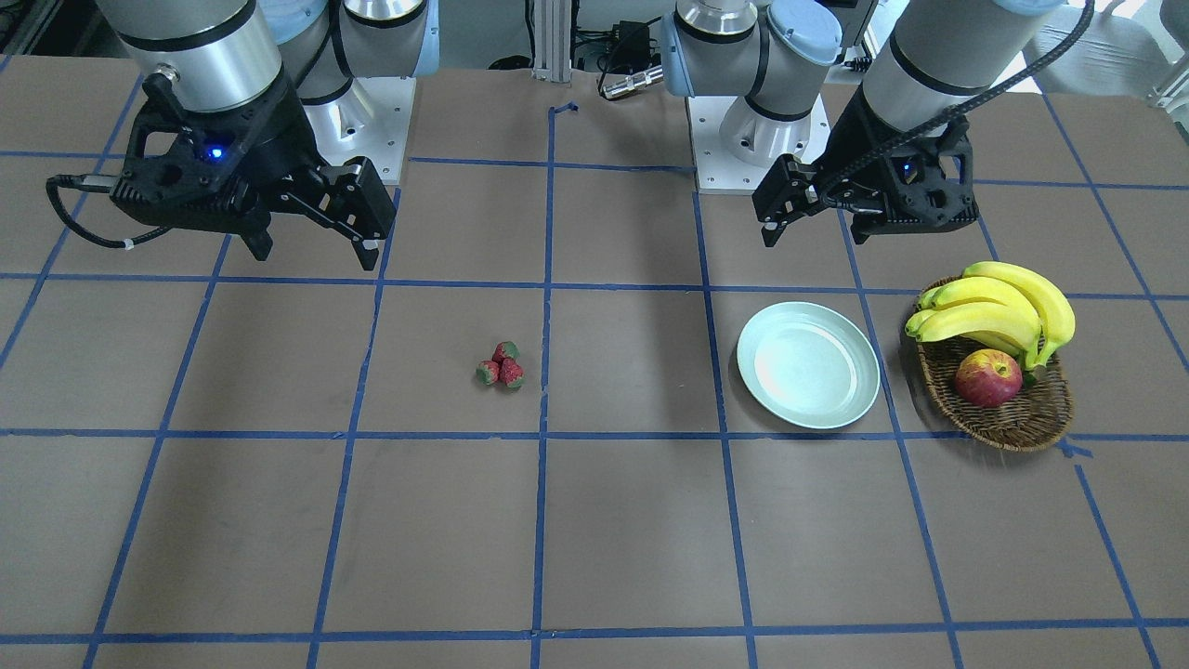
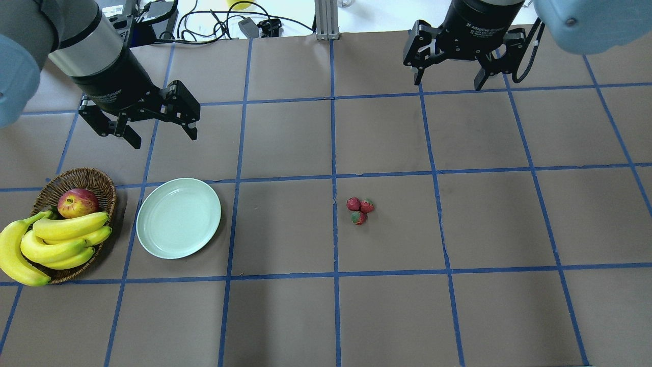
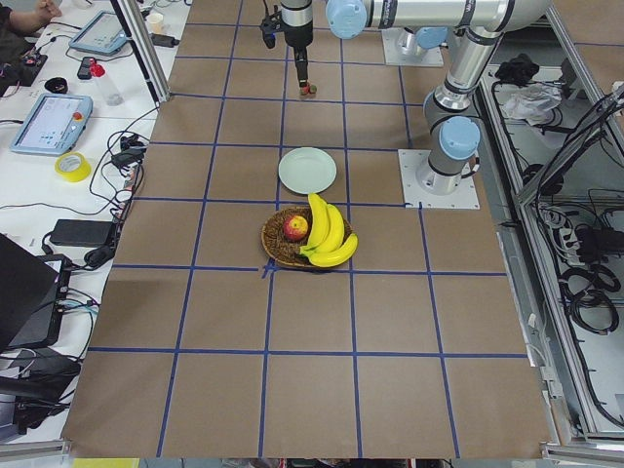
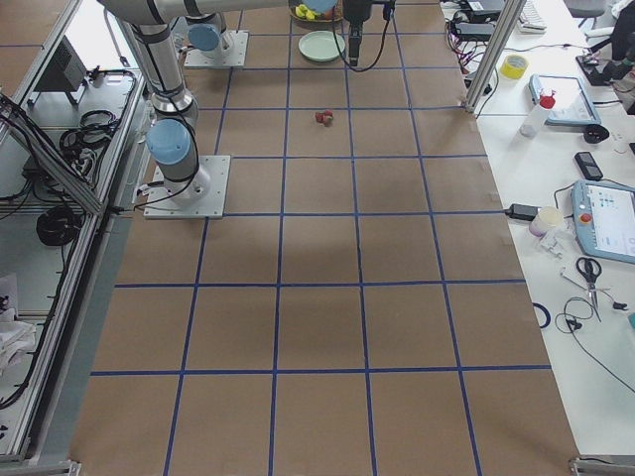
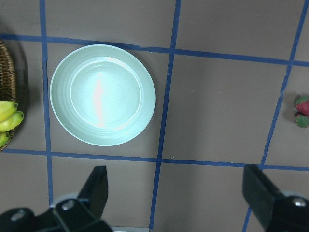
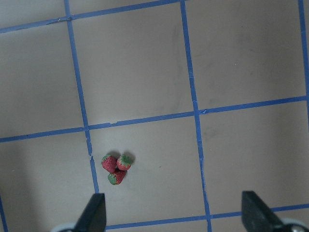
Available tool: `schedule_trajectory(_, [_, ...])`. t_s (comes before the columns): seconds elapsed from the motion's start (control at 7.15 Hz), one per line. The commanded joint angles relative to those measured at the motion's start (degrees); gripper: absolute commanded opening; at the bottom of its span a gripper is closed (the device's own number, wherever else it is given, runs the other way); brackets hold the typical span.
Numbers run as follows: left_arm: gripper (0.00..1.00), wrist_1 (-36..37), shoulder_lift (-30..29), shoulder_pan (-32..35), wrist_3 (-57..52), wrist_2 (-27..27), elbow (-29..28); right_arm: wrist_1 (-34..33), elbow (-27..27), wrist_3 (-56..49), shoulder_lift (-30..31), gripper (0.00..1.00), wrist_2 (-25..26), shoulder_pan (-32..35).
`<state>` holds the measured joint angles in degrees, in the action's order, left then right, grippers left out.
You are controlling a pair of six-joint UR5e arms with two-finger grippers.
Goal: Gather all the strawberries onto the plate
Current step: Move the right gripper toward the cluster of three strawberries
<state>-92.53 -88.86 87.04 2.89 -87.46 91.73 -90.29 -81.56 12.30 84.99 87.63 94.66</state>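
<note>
Three small red strawberries [image 1: 500,364] with green caps lie bunched together on the brown table near its middle, also seen as strawberries [image 2: 359,210] from overhead and strawberries [image 6: 116,168] from the right wrist. The pale mint-green plate [image 1: 808,364] sits with nothing on it, the plate [image 2: 178,217] lying left of the berries in the overhead view. My left gripper [image 2: 165,140] hangs open above the table just behind the plate [image 5: 103,94]. My right gripper [image 2: 448,84] is open too, high above the table and well behind the berries. Neither holds anything.
A brown wicker basket [image 2: 86,178] with a bunch of bananas [image 2: 48,242] and a red-yellow apple [image 2: 77,202] stands beside the plate, on the side away from the berries. Blue tape lines grid the table. Cables and gear lie along the far edge.
</note>
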Motion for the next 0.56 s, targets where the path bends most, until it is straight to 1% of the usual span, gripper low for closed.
schedule_trajectory(0.0, [1.0, 0.59, 1.14, 0.06, -4.17, -1.82, 0.2, 0.03, 0.0, -0.08, 0.0, 1.0, 0.0, 0.0])
schedule_trajectory(0.42, [1.0, 0.24, 1.41, -0.47, -5.18, -2.02, 0.55, 0.03, 0.0, -0.08, 0.0, 1.0, 0.0, 0.0])
